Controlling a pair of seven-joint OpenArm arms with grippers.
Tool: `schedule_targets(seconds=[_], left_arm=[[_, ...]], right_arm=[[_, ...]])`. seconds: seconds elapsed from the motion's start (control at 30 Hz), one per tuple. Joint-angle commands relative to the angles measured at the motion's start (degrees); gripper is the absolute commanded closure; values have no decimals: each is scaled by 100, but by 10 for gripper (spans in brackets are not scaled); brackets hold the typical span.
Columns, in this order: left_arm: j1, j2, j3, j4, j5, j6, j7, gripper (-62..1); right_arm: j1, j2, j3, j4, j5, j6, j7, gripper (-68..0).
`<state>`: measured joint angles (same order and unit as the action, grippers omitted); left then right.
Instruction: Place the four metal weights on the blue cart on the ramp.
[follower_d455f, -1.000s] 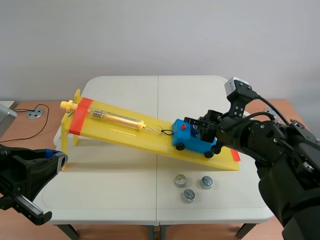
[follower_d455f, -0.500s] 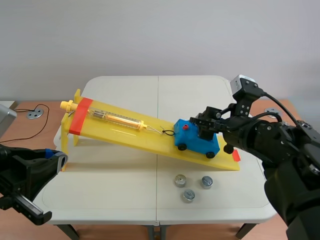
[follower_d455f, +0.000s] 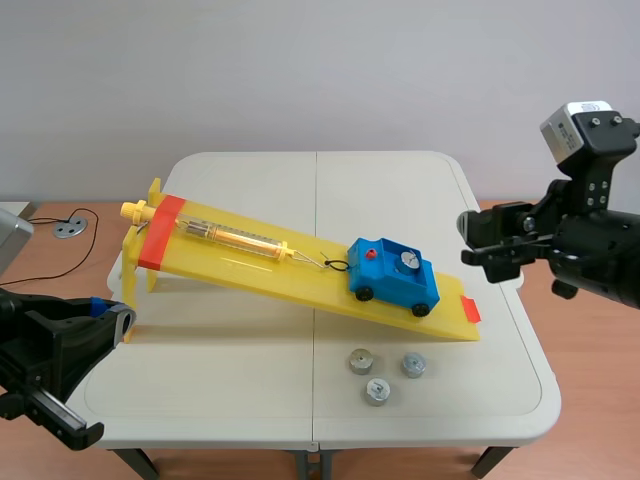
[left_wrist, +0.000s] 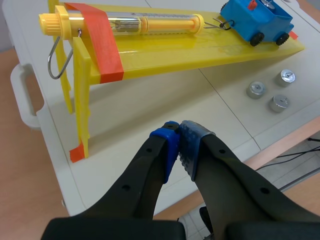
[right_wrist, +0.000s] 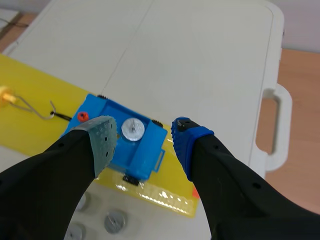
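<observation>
The right gripper (right_wrist: 144, 136) hangs partly open and empty, and its wrist view shows one weight (right_wrist: 133, 128) seated in the blue cart (right_wrist: 142, 156). The left gripper (left_wrist: 179, 146) has its pads pressed together on nothing. Its view shows three weights (left_wrist: 279, 103) on the table (left_wrist: 150, 110) beside the ramp (left_wrist: 165, 47).
</observation>
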<state>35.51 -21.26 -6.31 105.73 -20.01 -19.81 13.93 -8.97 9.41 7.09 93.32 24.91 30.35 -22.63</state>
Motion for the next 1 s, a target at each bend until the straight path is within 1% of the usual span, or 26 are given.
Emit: schedule_targets(seconds=[0.0,0.17,0.23,0.3,0.4,0.47,0.57,0.67,0.73,0.8,0.97], left_arm=[[-46,42,-68,389,-426,-247,-507,-29],[-46,42,-68,389,-426,-247,-509,-29],[-46,42,-68,389,-426,-247,-509,-29],[-46,42,-68,389,-426,-247,-509,-29],[-46,44,-68,389,-426,-247,-509,-29],[-46,42,-68,389,-426,-247,-509,-29],[-46,42,-68,389,-426,-247,-509,-29],[-46,44,-68,389,-426,-247,-509,-29],[-46,44,-68,389,-426,-247,-509,-29],[-46,44,-68,389,-426,-247,-509,-29],[-46,44,-68,389,-426,-247,-509,-29]], right_arm=[[-22,490,50,734,426,382,577,-266],[-721,938,50,1276,424,570,463,-266],[-966,1058,50,1421,422,588,426,-266],[-1145,1108,35,1456,415,662,426,-266],[-1318,1102,-114,1421,258,662,413,-266],[-1318,1088,-323,1342,42,660,426,-266],[-1274,1073,-660,1198,-339,654,656,-266],[-1143,931,-870,1032,-682,560,737,-266],[-1032,826,-984,855,-748,544,787,-266],[-901,708,-1106,656,-933,542,835,-266],[-542,468,-1384,72,-1252,389,1115,-266]])
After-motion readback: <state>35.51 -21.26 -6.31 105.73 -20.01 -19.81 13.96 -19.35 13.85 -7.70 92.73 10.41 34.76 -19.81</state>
